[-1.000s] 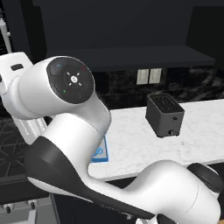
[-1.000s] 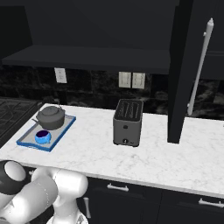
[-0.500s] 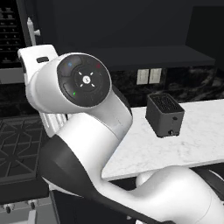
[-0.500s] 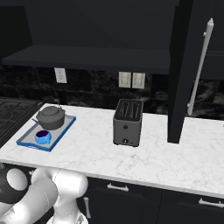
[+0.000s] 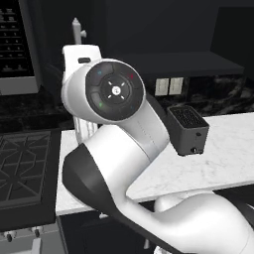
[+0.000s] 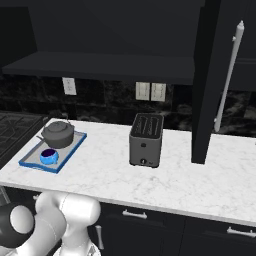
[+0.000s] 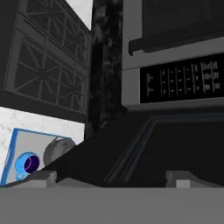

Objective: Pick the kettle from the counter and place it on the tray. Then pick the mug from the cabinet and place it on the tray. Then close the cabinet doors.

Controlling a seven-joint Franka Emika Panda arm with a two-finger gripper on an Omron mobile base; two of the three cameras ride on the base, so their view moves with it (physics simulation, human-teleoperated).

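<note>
From the left base camera, my arm's white elbow crowds the middle, with the black toaster (image 5: 187,130) standing on the counter (image 5: 218,163) at about 3 o'clock of it. Behind the elbow, at 11 o'clock, a silver bar handle (image 5: 77,34) pokes up; I judge that it belongs to the left cabinet door, swung open, which would explain why the arm is folded up toward it.

Across in the right base camera, the kettle (image 6: 58,134) and the mug (image 6: 48,156) both sit on the tray (image 6: 72,149), the mug at the kettle's 7 o'clock, just beside it. So the carrying looks done and only the doors remain. One cabinet door (image 6: 207,80) juts out edge-on over the counter at 3 o'clock of the toaster, its long handle (image 6: 229,75) facing right.

Through the hand camera, my jaws are spread wide and hold nothing. The tray shows at 8 o'clock with the mug inside its blue rim, and a dark door panel (image 7: 144,148) lies straight ahead.
</note>
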